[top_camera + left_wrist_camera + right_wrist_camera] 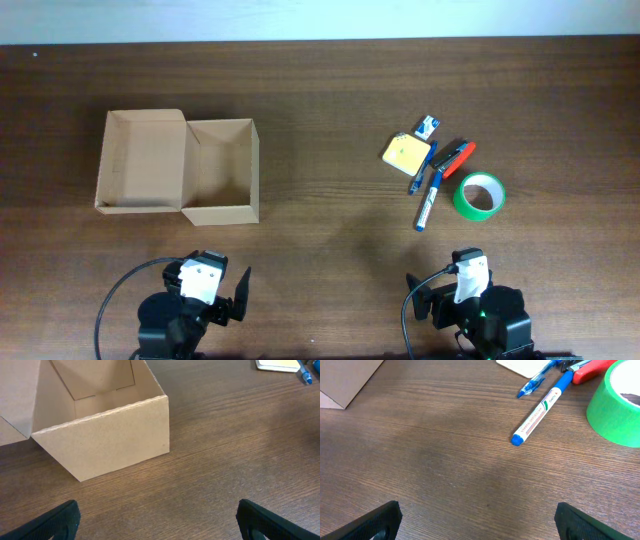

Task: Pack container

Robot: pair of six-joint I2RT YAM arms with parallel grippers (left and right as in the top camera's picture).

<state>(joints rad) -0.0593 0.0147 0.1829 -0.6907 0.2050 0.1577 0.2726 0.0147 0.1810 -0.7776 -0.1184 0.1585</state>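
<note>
The tan cardboard container (220,172) sits open at the left, its flap lid (142,160) lying flat to its left; it also shows in the left wrist view (107,440). It looks empty. At the right lie a yellow sticky-note pad (406,152), a blue-capped white marker (428,201), a blue pen (418,177), a red-handled tool (457,156), a small blue-white item (429,126) and a green tape roll (479,196). The marker (538,416) and tape roll (618,405) show in the right wrist view. My left gripper (157,520) and right gripper (477,520) are open and empty, near the front edge.
The dark wooden table (330,230) runs back to a pale wall (320,18). Both arms' bases and cables (412,305) sit at the front edge.
</note>
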